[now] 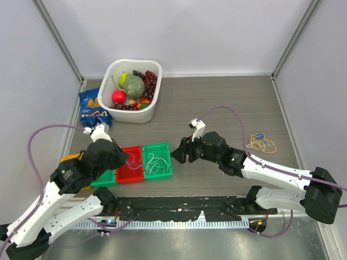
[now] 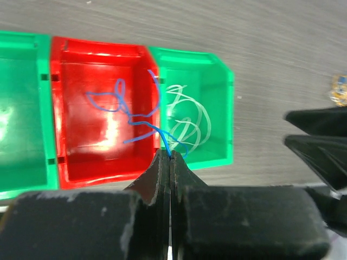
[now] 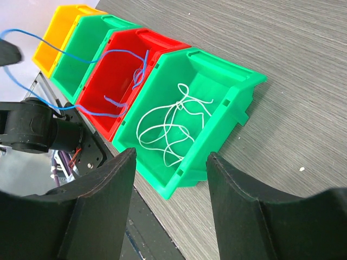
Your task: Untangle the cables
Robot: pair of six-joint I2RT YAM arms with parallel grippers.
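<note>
Because the sorting seems to go one colour to a bin, the row of small bins near the table's front-left edge reads from the left as a yellow bin (image 3: 64,20), an empty-looking green bin (image 3: 81,51), then a red bin (image 2: 57,108) into which the blue cable (image 2: 126,107) trails. The left gripper (image 2: 170,158) hangs over that bin with its fingers pressed together partway along the cable, probably to lower the strand inside. Next, the right-hand green bin (image 2: 223,103) holds the white cable (image 2: 188,116), lying loose in curls. Just right of it the right gripper (image 3: 172,157) hovers with its fingers apart and nothing between them, likely waiting. Near the table's right edge lies a small tangle of yellow-orange and blue cables (image 1: 262,143), apparently unsorted.
</note>
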